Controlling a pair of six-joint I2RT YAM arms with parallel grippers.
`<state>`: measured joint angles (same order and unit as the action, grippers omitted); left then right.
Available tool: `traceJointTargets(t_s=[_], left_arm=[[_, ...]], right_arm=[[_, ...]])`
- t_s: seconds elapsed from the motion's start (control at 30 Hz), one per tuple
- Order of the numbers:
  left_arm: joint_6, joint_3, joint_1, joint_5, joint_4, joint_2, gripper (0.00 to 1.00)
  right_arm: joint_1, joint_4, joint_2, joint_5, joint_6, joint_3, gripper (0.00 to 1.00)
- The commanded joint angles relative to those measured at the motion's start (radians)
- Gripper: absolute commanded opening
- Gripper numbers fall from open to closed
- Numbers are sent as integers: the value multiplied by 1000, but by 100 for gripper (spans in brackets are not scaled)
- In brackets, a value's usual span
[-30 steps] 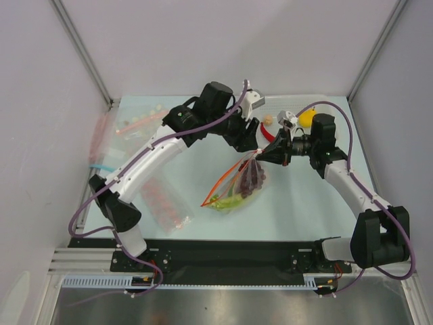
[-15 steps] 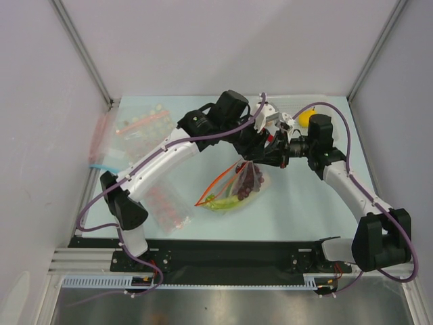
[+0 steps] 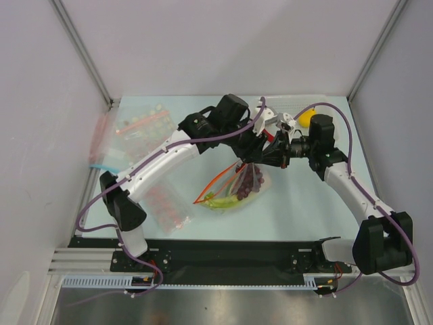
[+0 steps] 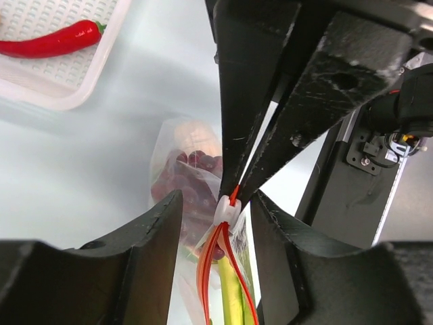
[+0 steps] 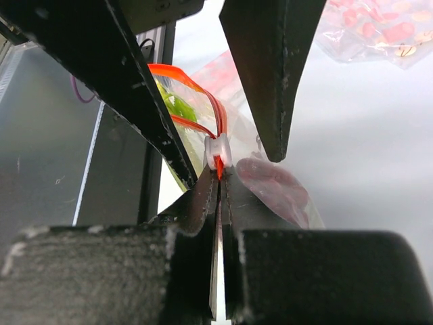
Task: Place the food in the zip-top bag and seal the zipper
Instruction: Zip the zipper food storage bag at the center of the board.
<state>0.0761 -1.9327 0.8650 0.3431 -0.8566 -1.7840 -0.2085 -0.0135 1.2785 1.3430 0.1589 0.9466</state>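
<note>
1. Firstly, nearest the arm bases: clear bag printed with pink-red dots [image 3: 166, 206], flat on the table [image 3: 291, 203], just beside the left arm's lower link. Contents cannot be made out.
2. Zip-top bag [image 3: 230, 193], clear, mid-table. Its near end rests on the surface and its far corner is raised. Contents: scallion [image 3: 220, 202], green, lying low along the near side; grapes [image 3: 252, 179], dark purple-red, bunched higher up toward the raised corner. Both are inside the plastic.
3. Zipper [image 3: 215, 184], red-orange. Its two tracks stand apart in a loop along most of the mouth, so it is unsealed. A white slider [image 4: 226, 210] sits at the raised end, where the tracks meet.
4. Right gripper [image 5: 218, 172]: fingers pressed together on the zipper's end tab just past the slider, holding that corner up.
5. Left gripper [image 4: 215, 203]: jaws parted to a middling gap, one finger on either side of the slider, with clearance on both sides. It grips nothing.
6. Bag with a blue strip [image 3: 101, 166], at the table's left edge. Contents not discernible.
7. Second dotted bag [image 3: 139, 125], far left. Contents not discernible.
8. White tray [image 4: 81, 88], beyond the grippers. Contents include one red chili [image 4: 54, 40] and a yellow fruit.
9. Yellow fruit [image 3: 306, 118], in the white tray, far right, behind the right wrist.
</note>
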Motion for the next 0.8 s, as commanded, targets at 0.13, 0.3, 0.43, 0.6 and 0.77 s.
traceJointTargets(t_s=[0.13,0.3,0.43,0.6,0.77], left_arm=[[-30,21,3,-27,53,69,53],[-35,47,2,-20,83,92,49],[-38,54,0,8,94,100,51],[-44,87,0,45,139,129,59],[-45,98,-3,48,149,144,55]], right_arm=[[-8,-25,-56,42,14,34,0],[-8,-20,-67,41,21,21,0],[-8,-14,-73,41,25,17,0],[-8,-3,-80,42,44,12,0],[-9,10,-88,44,64,6,0]])
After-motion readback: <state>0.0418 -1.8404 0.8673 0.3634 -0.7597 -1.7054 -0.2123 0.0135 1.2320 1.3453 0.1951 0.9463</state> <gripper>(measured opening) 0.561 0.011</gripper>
